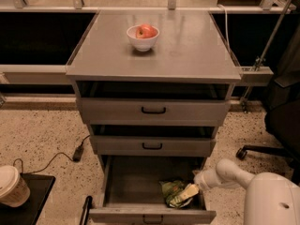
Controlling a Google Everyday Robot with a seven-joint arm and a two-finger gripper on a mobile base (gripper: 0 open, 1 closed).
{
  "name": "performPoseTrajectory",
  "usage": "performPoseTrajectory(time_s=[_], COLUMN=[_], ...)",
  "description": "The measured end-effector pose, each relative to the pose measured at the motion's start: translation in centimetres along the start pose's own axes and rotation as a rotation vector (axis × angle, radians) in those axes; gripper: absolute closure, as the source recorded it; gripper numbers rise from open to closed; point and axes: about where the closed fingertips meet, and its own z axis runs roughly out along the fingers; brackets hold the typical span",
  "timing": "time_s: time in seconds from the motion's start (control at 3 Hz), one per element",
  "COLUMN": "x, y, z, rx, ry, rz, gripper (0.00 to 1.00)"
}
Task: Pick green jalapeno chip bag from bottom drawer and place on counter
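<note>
Reaching into the deep grey bottom drawer (133, 182), the claw (200, 182), apart or clamped I cannot tell, should firmly pinch the crinkled green foil bag (172, 191) beside it.

The table (187, 46) is dull grey with a faint gloss. The bottom drawer (136, 182) is the same grey, darker inside, with a black handle (152, 218). In it, the green jalapeno chip bag (174, 193) shows green with yellowish patches, and the cream-white gripper (197, 185) sits at the bag's right edge. A white bowl (142, 40) holds a red apple (146, 31). The floor (42, 135) is speckled beige.
</note>
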Motion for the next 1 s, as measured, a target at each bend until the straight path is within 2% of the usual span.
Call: performPoseTrajectory(time_s=[0.33, 0.67, 1.0], x=[-0.6, 0.5, 1.7], y=[0.6, 0.4, -0.6], z=[-0.6, 2.3, 6.8], rx=[-0.056, -0.060, -0.036], ry=[-0.003, -0.008, -0.040], rz=[-0.003, -0.008, -0.053], gripper=[0.00, 0.00, 0.00])
